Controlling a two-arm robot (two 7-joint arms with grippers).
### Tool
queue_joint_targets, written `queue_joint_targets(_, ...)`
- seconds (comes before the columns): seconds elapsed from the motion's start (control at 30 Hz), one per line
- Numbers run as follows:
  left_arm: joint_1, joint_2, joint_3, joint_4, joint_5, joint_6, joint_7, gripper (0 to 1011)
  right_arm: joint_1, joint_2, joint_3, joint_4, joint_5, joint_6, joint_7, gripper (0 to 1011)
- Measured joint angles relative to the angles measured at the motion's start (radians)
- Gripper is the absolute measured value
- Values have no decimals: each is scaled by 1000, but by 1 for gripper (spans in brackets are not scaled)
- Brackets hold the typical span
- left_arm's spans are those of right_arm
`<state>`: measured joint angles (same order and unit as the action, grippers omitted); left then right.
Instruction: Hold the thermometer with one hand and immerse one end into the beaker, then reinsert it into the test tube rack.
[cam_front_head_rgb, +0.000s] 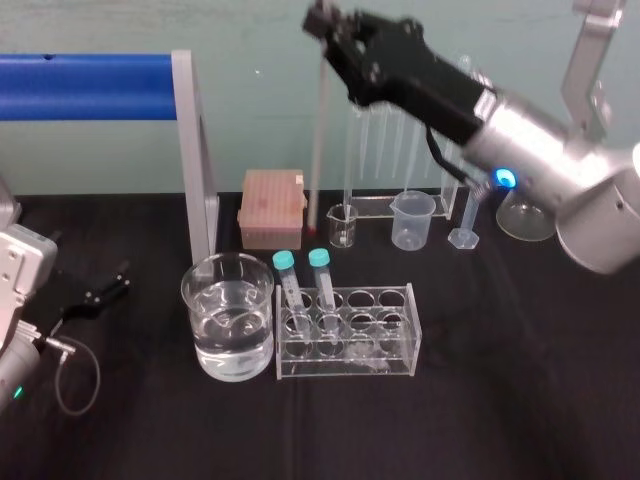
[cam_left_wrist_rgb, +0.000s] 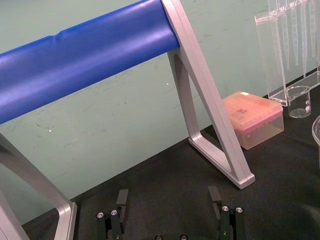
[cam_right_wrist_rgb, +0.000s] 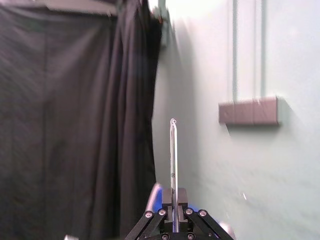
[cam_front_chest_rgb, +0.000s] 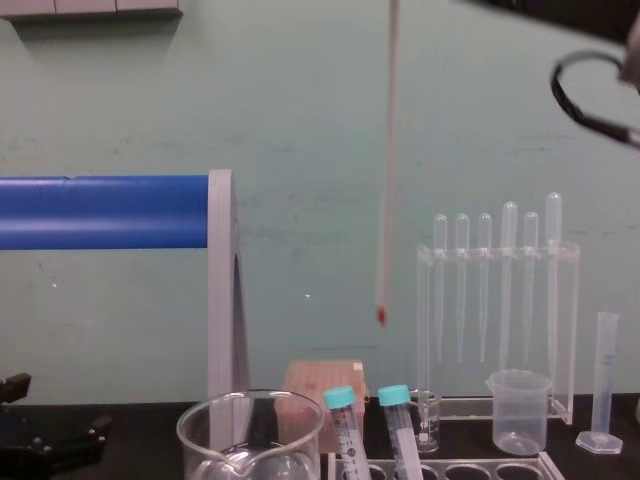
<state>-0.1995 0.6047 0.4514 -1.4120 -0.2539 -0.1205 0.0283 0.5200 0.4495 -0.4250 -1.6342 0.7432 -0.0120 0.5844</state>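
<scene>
My right gripper (cam_front_head_rgb: 322, 25), long and black on a silver wrist with a blue ring, is high above the back of the table and shut on the upper part of the thermometer (cam_front_head_rgb: 318, 140). The thin glass rod hangs almost straight down, and its red bulb (cam_front_chest_rgb: 380, 316) is in the air above the pink box. In the right wrist view the thermometer's top end (cam_right_wrist_rgb: 173, 165) sticks up between the fingers. The wide glass beaker (cam_front_head_rgb: 228, 315) holds water at front left. The test tube rack (cam_front_head_rgb: 395, 335) stands right beside it with two teal-capped tubes (cam_front_head_rgb: 318, 258). My left gripper (cam_left_wrist_rgb: 168, 200) rests open at far left.
A blue bar on a silver frame (cam_front_head_rgb: 85, 87) spans the back left. Behind the rack stand a pink box (cam_front_head_rgb: 272, 208), a small glass beaker (cam_front_head_rgb: 341, 225), a pipette stand (cam_front_head_rgb: 385, 150), a plastic beaker (cam_front_head_rgb: 413, 218) and a graduated cylinder (cam_front_head_rgb: 465, 215).
</scene>
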Motion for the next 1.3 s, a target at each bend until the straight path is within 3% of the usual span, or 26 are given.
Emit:
queue_joint_targets(0.2, 0, 0, 0, 0, 0, 0, 0, 1008, 83, -65, -44, 56, 31, -28, 54, 56)
queue_joint_targets(0.33, 0, 0, 0, 0, 0, 0, 0, 1008, 129, -110, -100, 123, 43, -41, 108, 56)
queue_joint_targets(0.47, 0, 0, 0, 0, 0, 0, 0, 1008, 147, -136, -135, 178, 43, -50, 133, 56)
queue_joint_targets(0.67, 0, 0, 0, 0, 0, 0, 0, 1008, 167, -180, -198, 325, 16, -73, 171, 56)
queue_joint_targets(1.07, 0, 0, 0, 0, 0, 0, 0, 1008, 168, -235, -240, 524, -39, -115, 220, 56)
queue_joint_targets(1.3, 0, 0, 0, 0, 0, 0, 0, 1008, 163, -256, -241, 582, -63, -133, 233, 56)
